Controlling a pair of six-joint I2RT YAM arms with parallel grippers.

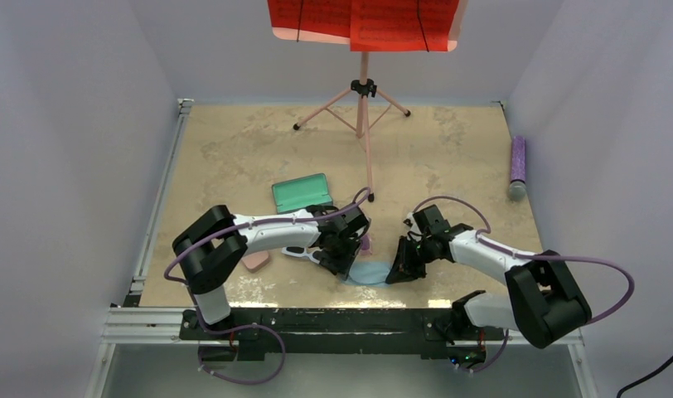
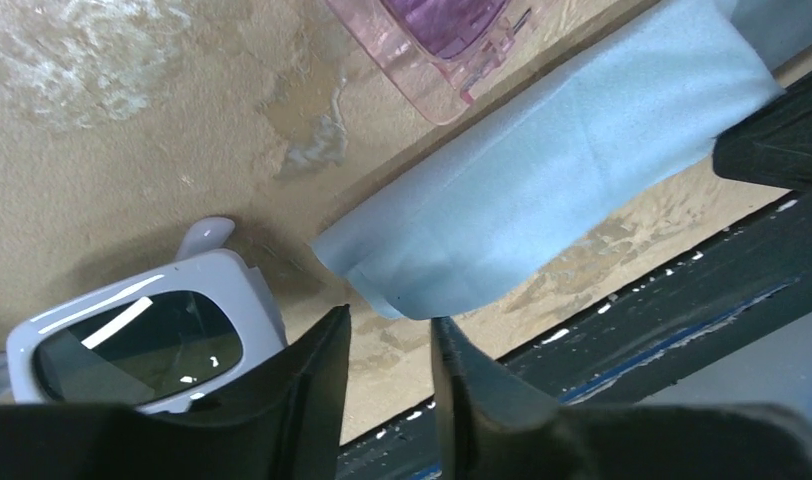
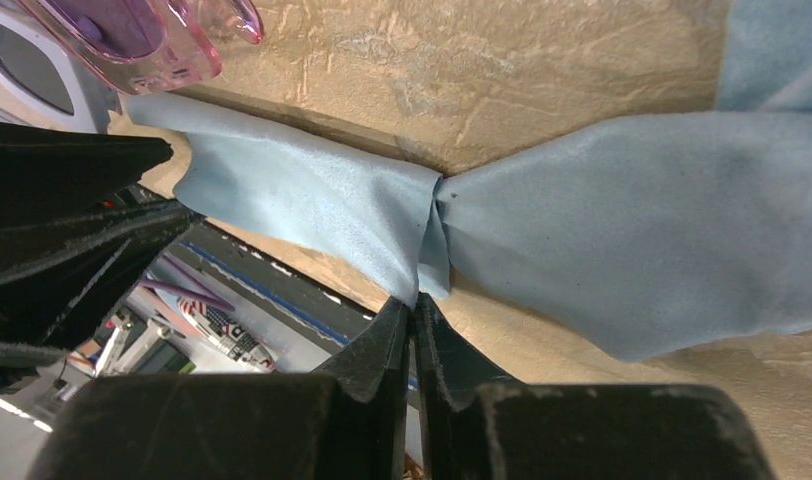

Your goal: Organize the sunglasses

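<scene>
The white sunglasses [image 2: 142, 335] with dark lenses lie on the table just left of my left gripper [image 2: 390, 325]. That gripper is open a little with nothing between its fingers, and the folded edge of the light blue cloth [image 2: 542, 200] lies at its tips. The pink-purple sunglasses [image 2: 442, 40] rest beyond the cloth. My right gripper [image 3: 415, 305] is shut on a bunched pinch of the cloth [image 3: 632, 240]. From above, both grippers [image 1: 341, 261] [image 1: 397, 274] meet over the cloth [image 1: 368, 272] near the table's front edge.
A green case [image 1: 302, 192] lies behind the left arm and a pink case [image 1: 255, 261] sits by its elbow. A pink music stand [image 1: 362, 91] with red sheets stands at the back. A purple tube [image 1: 517, 166] lies at the right edge.
</scene>
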